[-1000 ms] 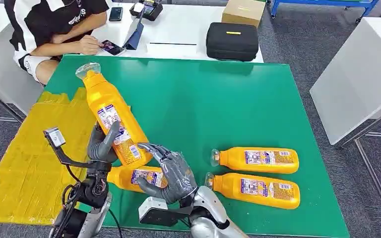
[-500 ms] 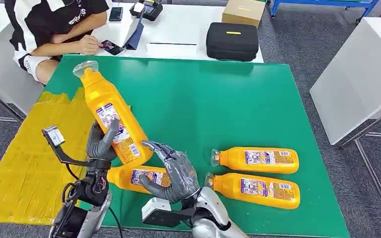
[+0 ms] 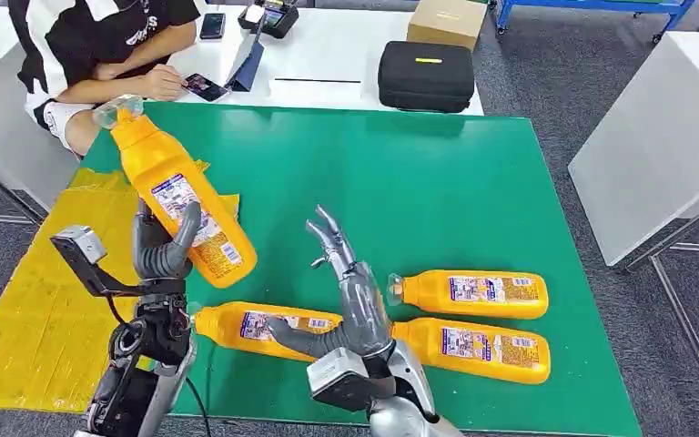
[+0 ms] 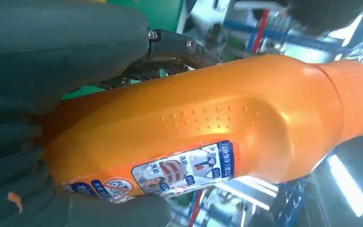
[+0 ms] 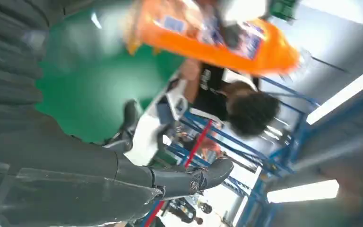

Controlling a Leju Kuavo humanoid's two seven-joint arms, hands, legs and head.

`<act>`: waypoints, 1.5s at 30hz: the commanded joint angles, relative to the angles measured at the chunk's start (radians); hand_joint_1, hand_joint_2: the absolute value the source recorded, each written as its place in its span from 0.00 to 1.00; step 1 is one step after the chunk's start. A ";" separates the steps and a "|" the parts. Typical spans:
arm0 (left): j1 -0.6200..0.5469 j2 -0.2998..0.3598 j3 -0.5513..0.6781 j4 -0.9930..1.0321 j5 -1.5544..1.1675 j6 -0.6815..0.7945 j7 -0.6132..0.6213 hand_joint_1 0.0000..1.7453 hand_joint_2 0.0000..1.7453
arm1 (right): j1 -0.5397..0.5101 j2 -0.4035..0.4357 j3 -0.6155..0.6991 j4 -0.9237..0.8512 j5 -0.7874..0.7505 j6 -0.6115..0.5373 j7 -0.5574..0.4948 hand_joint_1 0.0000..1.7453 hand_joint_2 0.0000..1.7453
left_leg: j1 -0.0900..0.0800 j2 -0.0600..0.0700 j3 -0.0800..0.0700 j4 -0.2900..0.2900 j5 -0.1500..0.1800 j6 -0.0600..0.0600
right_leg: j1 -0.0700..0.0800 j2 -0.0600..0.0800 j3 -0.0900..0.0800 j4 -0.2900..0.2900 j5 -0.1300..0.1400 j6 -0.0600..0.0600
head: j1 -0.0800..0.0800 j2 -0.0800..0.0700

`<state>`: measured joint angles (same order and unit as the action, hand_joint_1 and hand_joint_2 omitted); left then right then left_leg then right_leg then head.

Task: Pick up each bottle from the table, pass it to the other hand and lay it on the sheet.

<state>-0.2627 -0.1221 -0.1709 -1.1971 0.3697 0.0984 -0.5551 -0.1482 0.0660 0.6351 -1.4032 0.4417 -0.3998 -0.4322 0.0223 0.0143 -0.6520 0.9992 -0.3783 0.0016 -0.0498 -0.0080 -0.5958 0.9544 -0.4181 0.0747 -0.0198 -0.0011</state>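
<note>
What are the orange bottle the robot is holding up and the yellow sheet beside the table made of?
The held bottle looks like glossy moulded plastic: smooth sheen, raised dots in the left wrist view, a printed paper or film label, and a clear, probably plastic, wrap over the cap. The left hand grips it. The yellow sheet looks like thin crinkly plastic film or foil, judging by its wrinkles, though paper is possible.

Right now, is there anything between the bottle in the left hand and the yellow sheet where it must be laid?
Nothing visible stands in the way. The left hand holds the orange bottle tilted in the air at the sheet's edge, and the yellow sheet beside it lies bare. The right hand is open, apart from the bottle.
</note>
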 commanded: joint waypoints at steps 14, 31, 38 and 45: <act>-0.147 0.101 0.139 0.117 -0.845 0.600 -0.143 1.00 1.00 | -0.046 -0.059 -0.055 -0.161 -0.227 -0.055 -0.107 0.00 1.00 | 0.001 0.000 0.003 0.000 -0.001 0.000 | 0.001 0.001 0.002 0.001 -0.001 -0.005 | 0.000 0.000; -0.195 0.138 0.249 0.055 -1.907 0.600 0.120 1.00 1.00 | -0.071 -0.102 -0.032 -0.172 -0.288 -0.122 -0.120 0.00 1.00 | 0.001 -0.001 0.005 0.003 -0.003 0.001 | 0.002 0.001 0.005 0.002 -0.002 -0.007 | 0.000 0.000; -0.256 0.351 -0.112 0.215 -1.940 0.600 0.382 1.00 1.00 | -0.070 -0.110 -0.021 -0.188 -0.300 -0.129 -0.126 0.00 1.00 | 0.001 -0.003 0.004 0.000 -0.001 0.000 | 0.002 -0.002 0.004 0.002 -0.002 -0.006 | 0.000 0.000; -0.344 0.387 -0.176 0.454 -1.931 0.600 0.386 1.00 1.00 | -0.049 -0.127 -0.031 -0.188 -0.305 -0.129 -0.129 0.00 1.00 | 0.001 -0.002 0.007 0.000 -0.002 0.000 | 0.001 -0.001 0.007 0.001 -0.002 -0.008 | 0.001 0.000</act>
<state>-0.4741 0.1575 -0.1752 -1.0448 -1.5675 0.6859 -0.1766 -0.1872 -0.0286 0.5928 -1.6007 0.1430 -0.5272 -0.5577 0.0223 0.0148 -0.6516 0.9992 -0.3779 0.0016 -0.0499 -0.0076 -0.5956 0.9546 -0.4178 0.0746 -0.0191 -0.0011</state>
